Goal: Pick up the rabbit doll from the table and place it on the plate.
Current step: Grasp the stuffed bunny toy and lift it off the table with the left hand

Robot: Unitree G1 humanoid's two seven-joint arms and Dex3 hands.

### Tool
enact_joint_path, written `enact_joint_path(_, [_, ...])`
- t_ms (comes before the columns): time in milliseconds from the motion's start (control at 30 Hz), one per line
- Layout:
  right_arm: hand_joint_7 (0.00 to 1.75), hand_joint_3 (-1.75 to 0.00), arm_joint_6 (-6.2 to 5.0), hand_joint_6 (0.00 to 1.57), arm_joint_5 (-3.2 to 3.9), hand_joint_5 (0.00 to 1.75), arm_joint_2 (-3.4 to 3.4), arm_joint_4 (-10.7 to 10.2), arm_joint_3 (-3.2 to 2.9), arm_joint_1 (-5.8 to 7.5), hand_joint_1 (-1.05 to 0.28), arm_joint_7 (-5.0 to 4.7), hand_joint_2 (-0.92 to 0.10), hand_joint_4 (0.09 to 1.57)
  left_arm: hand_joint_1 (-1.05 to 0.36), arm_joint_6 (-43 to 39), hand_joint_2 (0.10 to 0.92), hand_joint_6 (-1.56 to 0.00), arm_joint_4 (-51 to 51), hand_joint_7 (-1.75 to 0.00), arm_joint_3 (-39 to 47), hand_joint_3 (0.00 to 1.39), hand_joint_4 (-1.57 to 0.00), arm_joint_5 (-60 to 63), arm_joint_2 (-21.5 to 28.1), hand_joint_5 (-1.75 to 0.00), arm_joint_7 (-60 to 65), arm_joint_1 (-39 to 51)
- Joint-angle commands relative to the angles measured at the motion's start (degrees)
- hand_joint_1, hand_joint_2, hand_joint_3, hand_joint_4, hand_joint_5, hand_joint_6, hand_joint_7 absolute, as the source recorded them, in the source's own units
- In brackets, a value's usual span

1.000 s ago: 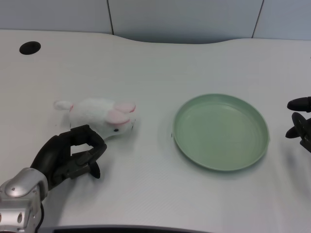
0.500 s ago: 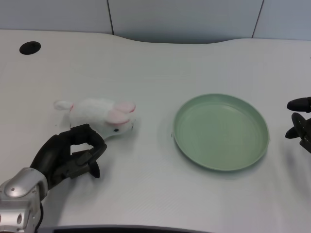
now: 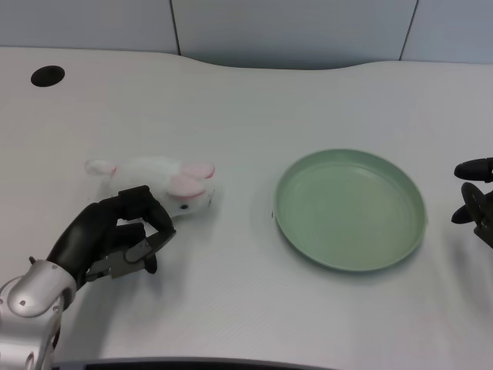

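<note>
left hand [image 3: 115, 239] curled, overlapping the rabbit doll's [image 3: 166, 183] near side; green plate [image 3: 350, 209] well apart on the white table [image 3: 254, 108]

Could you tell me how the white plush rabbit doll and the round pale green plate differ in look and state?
The white plush rabbit doll is fluffy with pink ears; the round pale green plate is smooth and one plain colour. The doll lies on its belly beside the black left hand; the plate sits flat, holding nothing. Both rest on the white table.
</note>
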Motion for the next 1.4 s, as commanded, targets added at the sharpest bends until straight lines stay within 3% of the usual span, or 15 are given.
enact_joint_path(33, [1.30, -0.47, -0.01, 0.35, -0.44, 1.68, -0.17, -1.03, 0.11, 0.64, -0.23, -1.18, -0.92, 0.36, -0.45, -6.65, 0.921, -0.42, -3.11, -1.68, -1.20, 0.40, -0.56, 6.03, 2.57, -1.75, 5.80, 1.33])
enact_joint_path(167, [1.29, -0.47, 1.71, 0.36, -0.79, 1.69, 0.14, -2.75, 0.62, 1.04, -0.24, -2.48, -0.92, 0.37, -0.44, -10.85, 0.921, -0.39, -4.56, -1.74, -2.55, 0.42, -0.55, 11.57, 4.41, -1.75, 10.36, 1.07])
enact_joint_path(300, [1.28, -0.48, 2.56, 0.36, -0.77, 1.68, 0.28, -3.41, 0.86, 1.18, -0.24, -2.73, -0.92, 0.36, -0.45, -13.03, 0.921, -0.41, -6.02, -1.72, -3.80, 0.40, -0.60, 17.82, 6.59, -1.75, 15.35, 0.20])
enact_joint_path(500, [1.27, -0.47, 1.87, 0.36, -1.17, 1.66, 0.53, -2.71, 1.15, 1.01, -0.24, -3.25, -0.92, 0.36, -0.47, -14.74, 0.921, -0.60, -8.46, -1.40, -6.89, 0.34, -0.62, 34.31, 11.33, -1.72, 30.33, -3.21])
enact_joint_path(633, [1.26, -0.47, 0.38, 0.36, -1.42, 1.65, 0.47, -1.58, 1.41, 0.76, -0.24, -2.97, -0.92, 0.35, -0.53, -15.66, 0.921, -0.61, -7.86, -1.24, -9.26, 0.32, -0.60, 39.83, 14.75, -1.60, 33.90, -6.93])
enact_joint_path(667, [1.26, -0.47, 0.55, 0.36, -1.38, 1.65, 0.50, -1.52, 1.46, 0.69, -0.24, -3.00, -0.92, 0.35, -0.54, -15.38, 0.921, -0.61, -7.70, -1.22, -10.22, 0.32, -0.60, 41.53, 16.29, -1.58, 33.06, -8.73])
enact_joint_path(733, [1.25, -0.47, 0.74, 0.36, -1.17, 1.64, 0.60, -1.27, 1.47, 0.52, -0.24, -3.06, -0.92, 0.35, -0.60, -15.32, 0.921, -0.57, -6.74, -0.92, -11.80, 0.32, -0.58, 43.38, 18.42, -1.29, 31.22, -11.60])
enact_joint_path(800, [1.24, -0.46, 0.53, 0.35, -1.00, 1.64, 0.66, -0.87, 1.44, 0.36, -0.23, -3.04, -0.92, 0.34, -0.64, -15.72, 0.921, -0.63, -5.58, -0.40, -13.03, 0.29, -0.59, 43.89, 19.63, -0.83, 30.32, -13.44])
enact_joint_path(833, [1.24, -0.46, 0.42, 0.35, -1.06, 1.64, 0.69, -0.87, 1.49, 0.39, -0.23, -3.10, -0.92, 0.34, -0.65, -15.68, 0.921, -0.65, -4.98, -0.31, -13.75, 0.29, -0.59, 43.85, 20.02, -0.76, 29.12, -14.52])
enact_joint_path(900, [1.24, -0.46, 0.34, 0.35, -1.18, 1.64, 0.71, -0.96, 1.56, 0.45, -0.24, -3.17, -0.92, 0.34, -0.68, -15.52, 0.921, -0.59, -4.32, -0.09, -14.71, 0.21, -0.53, 43.54, 20.44, -0.41, 27.88, -15.67])
enact_joint_path(967, [1.23, -0.46, 0.30, 0.35, -0.84, 1.64, 0.84, -0.97, 1.46, 0.50, -0.24, -2.94, -0.92, 0.34, -0.69, -14.88, 0.921, -0.58, -3.54, -0.04, -15.77, 0.19, -0.53, 43.50, 20.82, -0.32, 25.67, -17.12])
enact_joint_path(1033, [1.24, -0.46, 0.22, 0.37, -0.52, 1.66, 0.99, -1.03, 1.36, 0.57, -0.25, -2.72, -0.92, 0.35, -0.78, -13.97, 0.921, -0.38, -2.07, -0.01, -17.23, 0.14, -0.32, 43.57, 21.17, -0.17, 21.69, -19.45])
enact_joint_path(1133, [1.24, -0.45, 1.23, 0.37, -0.69, 1.65, 1.12, -1.84, 1.41, 0.81, -0.25, -3.31, -0.92, 0.35, -0.84, -13.26, 0.921, -0.26, -0.65, 0.00, -18.51, 0.12, -0.20, 43.19, 21.46, -0.08, 17.64, -21.42])
enact_joint_path(1233, [1.23, -0.45, 0.92, 0.37, -1.05, 1.64, 1.10, -2.71, 1.64, 1.48, -0.24, -3.37, -0.92, 0.34, -0.92, -11.52, 0.921, -0.17, 2.97, 0.00, -20.91, 0.12, -0.09, 43.19, 20.79, -0.02, 10.65, -25.49])
enact_joint_path(1400, [1.23, -0.47, 1.65, 0.37, -1.08, 1.65, 0.96, -4.39, 1.73, 2.46, -0.24, -3.47, -0.92, 0.35, -1.01, -8.93, 0.921, -0.08, 10.54, 0.00, -23.56, 0.16, -0.02, 42.16, 17.29, 0.00, 5.55, -30.92])
